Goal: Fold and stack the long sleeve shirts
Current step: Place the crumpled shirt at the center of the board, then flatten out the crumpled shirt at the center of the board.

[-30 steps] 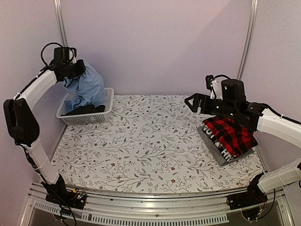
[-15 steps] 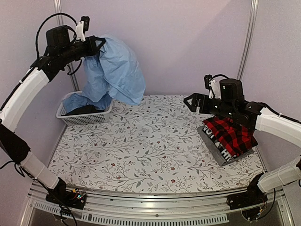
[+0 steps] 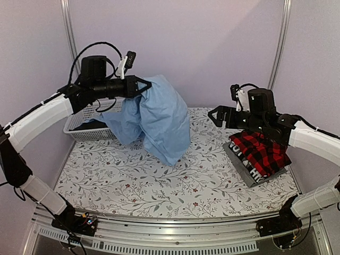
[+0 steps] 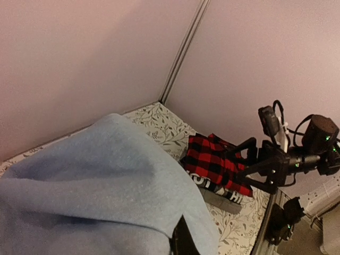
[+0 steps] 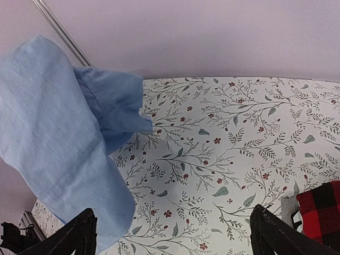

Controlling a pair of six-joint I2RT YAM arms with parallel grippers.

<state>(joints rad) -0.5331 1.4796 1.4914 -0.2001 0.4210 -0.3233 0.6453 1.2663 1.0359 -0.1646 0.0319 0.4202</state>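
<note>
My left gripper [image 3: 145, 85] is shut on the light blue shirt [image 3: 162, 125], which hangs bunched from it above the table's left half, its lower end near the cloth. In the left wrist view the blue shirt [image 4: 95, 180] fills the foreground and hides most of the left gripper [image 4: 181, 240]. At the right, the red-and-black plaid shirt [image 3: 261, 150] lies folded on top of the grey shirt with white lettering [image 3: 248, 171]. My right gripper [image 3: 219, 116] hovers open just left of that stack, nothing between its fingers [image 5: 81, 232]. The blue shirt [image 5: 58, 138] shows at the left of the right wrist view.
A white lattice basket [image 3: 85, 131] with dark cloth inside stands at the back left, partly behind the hanging shirt. The floral tablecloth [image 3: 175, 175] covers the table. Metal poles run up the rear wall at the left [image 3: 66, 21] and the right [image 3: 280, 42].
My left arm has lifted the blue shirt out of the basket and swung it right, over the table. The right arm has stayed almost still, jaws open.
</note>
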